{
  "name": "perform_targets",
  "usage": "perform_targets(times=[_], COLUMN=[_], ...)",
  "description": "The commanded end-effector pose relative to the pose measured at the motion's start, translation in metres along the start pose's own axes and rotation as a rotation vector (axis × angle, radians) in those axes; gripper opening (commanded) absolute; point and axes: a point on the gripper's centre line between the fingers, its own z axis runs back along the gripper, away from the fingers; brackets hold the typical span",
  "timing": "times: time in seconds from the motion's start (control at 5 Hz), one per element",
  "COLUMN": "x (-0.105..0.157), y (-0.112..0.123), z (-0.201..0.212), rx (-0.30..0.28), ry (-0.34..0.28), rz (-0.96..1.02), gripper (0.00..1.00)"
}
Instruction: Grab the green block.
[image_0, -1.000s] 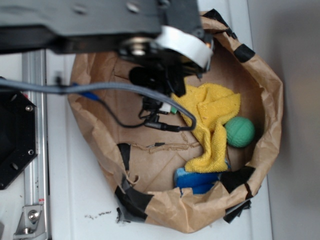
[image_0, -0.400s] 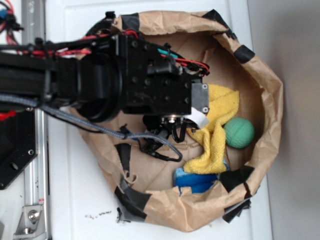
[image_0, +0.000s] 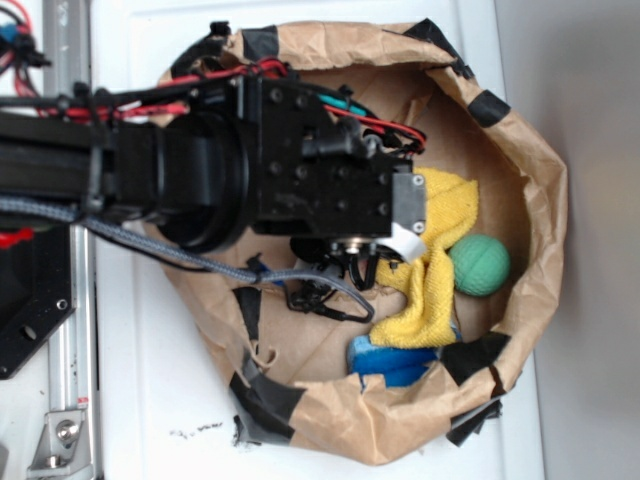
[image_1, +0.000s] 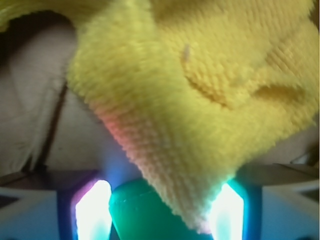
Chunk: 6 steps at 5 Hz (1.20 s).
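In the wrist view the green block (image_1: 142, 212) lies low between my two glowing fingers, its smooth rounded end towards the camera. A corner of the yellow cloth (image_1: 200, 90) drapes over its right side and fills the gap to the right finger (image_1: 227, 210). My gripper (image_1: 160, 210) is open, with the left finger (image_1: 92, 210) close beside the block. In the exterior view the black arm hides the block, and the gripper (image_0: 362, 262) reaches down inside the paper bag at the cloth's (image_0: 440, 215) left edge.
The brown paper bag (image_0: 540, 200) with black tape walls in the work area. A teal textured ball (image_0: 480, 264) rests right of the cloth. A blue object (image_0: 395, 360) lies at the bag's near side. Cables (image_0: 310, 295) trail under the arm.
The arm swung down from close to the camera into the bag, then shifted a little right towards the cloth. The ball, cloth and blue object have stayed put.
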Motion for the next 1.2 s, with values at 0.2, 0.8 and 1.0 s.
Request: perform_targets(times=[0.2, 0.8, 1.0], x=[0.001, 0.004, 0.003], y=[0.013, -0.003, 0.000], z=[0.161, 0.177, 0.169], rx=[-0.009, -0.019, 0.005], ry=[-0.294, -0.240, -0.217], rz=[0.080, 0.476, 0.524], gripper=[0.00, 0.00, 0.00])
